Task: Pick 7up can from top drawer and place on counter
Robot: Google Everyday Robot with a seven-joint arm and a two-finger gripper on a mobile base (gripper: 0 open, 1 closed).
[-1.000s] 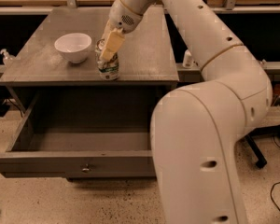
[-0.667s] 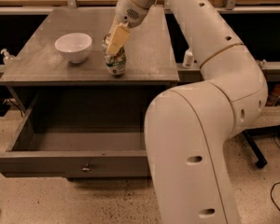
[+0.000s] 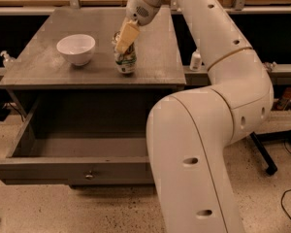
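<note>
Can (image 3: 125, 62) stands upright on the grey surface (image 3: 153, 57), directly under the pincer (image 3: 124, 42), long axis vertical, top overlapped by it; whether the pincer grips or has released, I cannot tell.

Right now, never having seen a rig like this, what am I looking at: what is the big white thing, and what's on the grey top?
The big white shape is a robot arm on a mobile base, seen by a single camera looking down past it. Its gripper is at the top of the 7up can, which stands upright on the counter. A white bowl sits nearby, towards the picture's left edge. Below, the top drawer is pulled open and looks empty. Whether the gripper is holding the can cannot be told.
</note>
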